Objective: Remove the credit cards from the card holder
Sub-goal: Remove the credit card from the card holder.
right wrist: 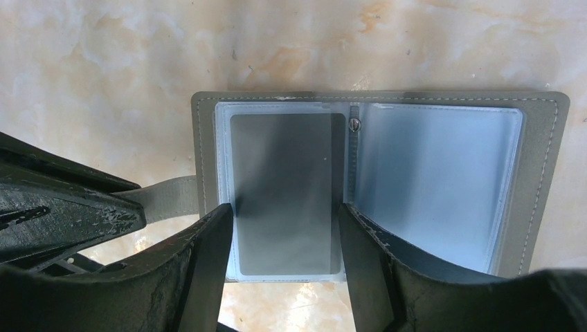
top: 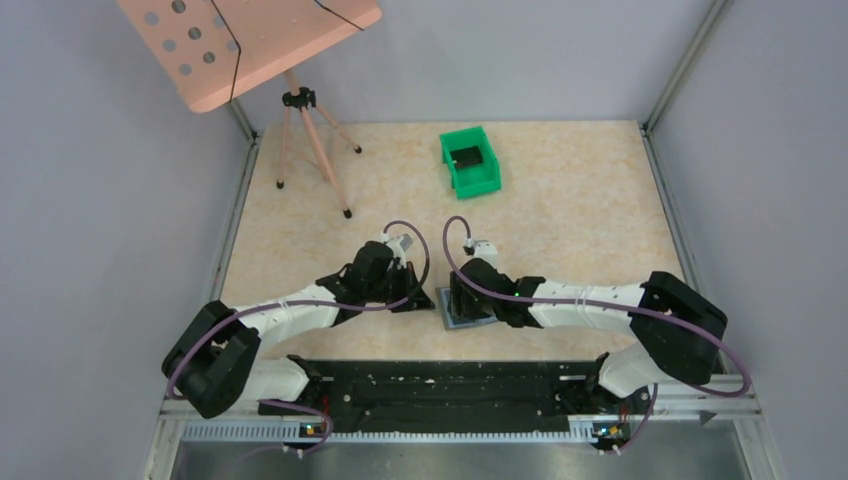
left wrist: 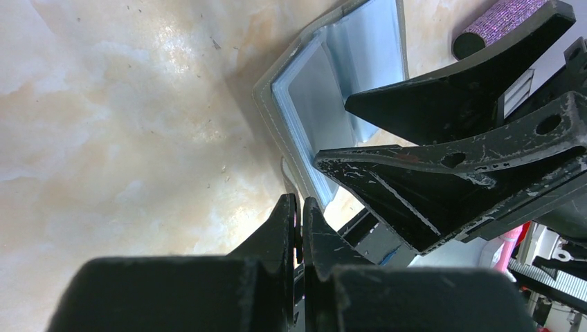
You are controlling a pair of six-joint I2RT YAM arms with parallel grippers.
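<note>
Top external view: grey walls close the cell on both sides and behind, with metal corner posts at the back. At 10 o'clock a pink perforated board tilts on a tripod whose feet stand on the desk, a beige marbled surface (glossy enough to throw glare in the wrist views).

The left arm reaches in from 8 o'clock. The left jaws are pressed shut, tip against tip.

The card holder lies opened flat at 6 o'clock, near the desk's near edge, where the two arms meet. In the right wrist view it shows a grey stitched cover and two light blue clear pockets, with a dark card in the left one. A grey strap runs from its left edge up to the left jaws; whether they pinch it I cannot tell.

A green bin sits at 12 o'clock, well apart from the holder.

The right arm comes in from 4 o'clock. The right jaws stand apart over the holder, one at each long side of the dark card.
</note>
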